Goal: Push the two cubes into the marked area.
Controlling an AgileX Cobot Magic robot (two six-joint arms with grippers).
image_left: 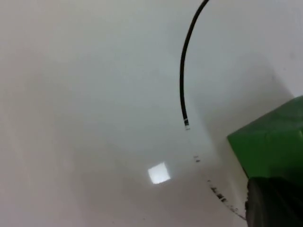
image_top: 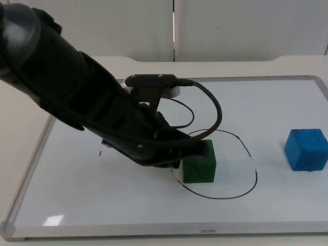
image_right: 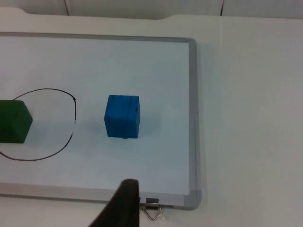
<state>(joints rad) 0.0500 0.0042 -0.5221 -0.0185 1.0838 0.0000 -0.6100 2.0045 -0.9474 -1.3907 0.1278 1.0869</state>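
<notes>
While the left tool (image_top: 197, 154) presses against the green wooden cube (image_top: 200, 165) inside the black drawn oval (image_top: 249, 154) on the whiteboard surface (image_top: 77, 184) — finger state undeterminable — the blue wooden cube (image_top: 306, 149) sits well outside. Right arm waits.

Bright, even overhead light. Small square glare patch on whiteboard (image_top: 54, 220), same patch seen in left wrist view (image_left: 158, 173). Soft shadow under left arm (image_top: 92, 110), short soft shadows beside green cube (image_top: 200, 164) and blue cube (image_right: 122, 116). Left wrist view hazy, soft-focused; dark blurred fingertip (image_left: 274, 203) at edge.
</notes>
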